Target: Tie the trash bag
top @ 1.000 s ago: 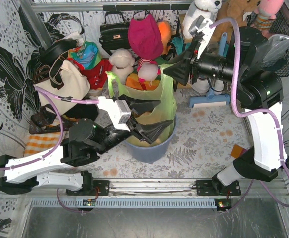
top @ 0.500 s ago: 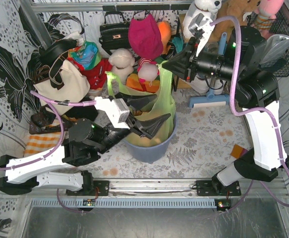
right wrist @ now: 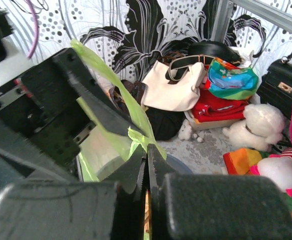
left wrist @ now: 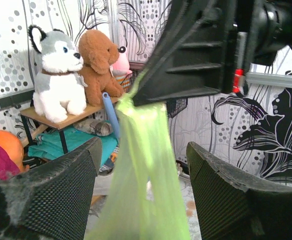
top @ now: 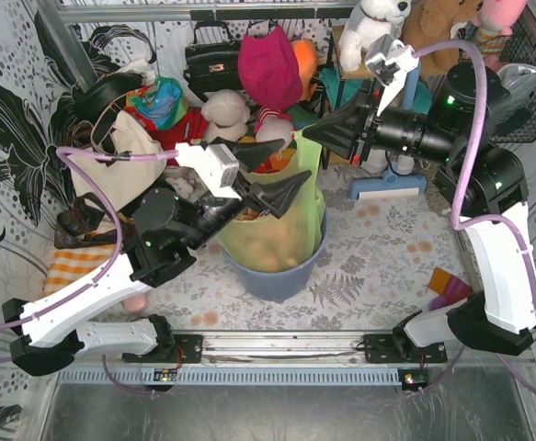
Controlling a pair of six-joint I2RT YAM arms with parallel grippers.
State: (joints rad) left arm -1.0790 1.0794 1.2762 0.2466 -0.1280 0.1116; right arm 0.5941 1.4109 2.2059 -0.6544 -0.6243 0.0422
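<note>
Okay, trash bag point(top: 286, 230) sits in the bin point(top: 277, 277) at centre. Right gripper point(top: 306, 133) clamps its far-right handle point(left wrist: 141, 130), pulled upright. Left gripper point(top: 299, 159), jaws wide, faces that strip, just ahead between its fingers point(left wrist: 60, 185).

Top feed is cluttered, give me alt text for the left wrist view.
The right hand pinches the top of a stretched strip of the light-green trash bag, which hangs down between the open fingers of the left hand. Behind, a husky plush and a brown dog plush sit on a small shelf.
</note>
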